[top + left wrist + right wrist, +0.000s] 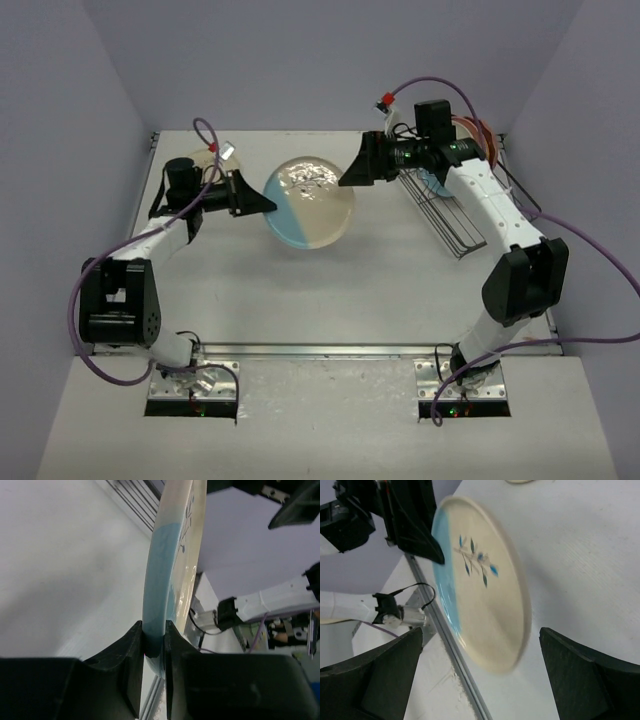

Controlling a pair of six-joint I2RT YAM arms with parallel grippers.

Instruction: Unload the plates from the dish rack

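A cream plate with a light-blue segment hangs above the middle of the table. My left gripper is shut on its blue rim; the left wrist view shows the plate edge-on, pinched between my left gripper's jaws. My right gripper is open at the plate's far right edge, not gripping it. In the right wrist view the plate lies ahead of my right gripper's spread jaws. The dark wire dish rack stands at the back right. An orange plate rim shows behind my right arm.
A pale round object lies at the back left, mostly hidden by my left arm. A metal rail runs along the table's near edge. Grey walls close in the table on three sides.
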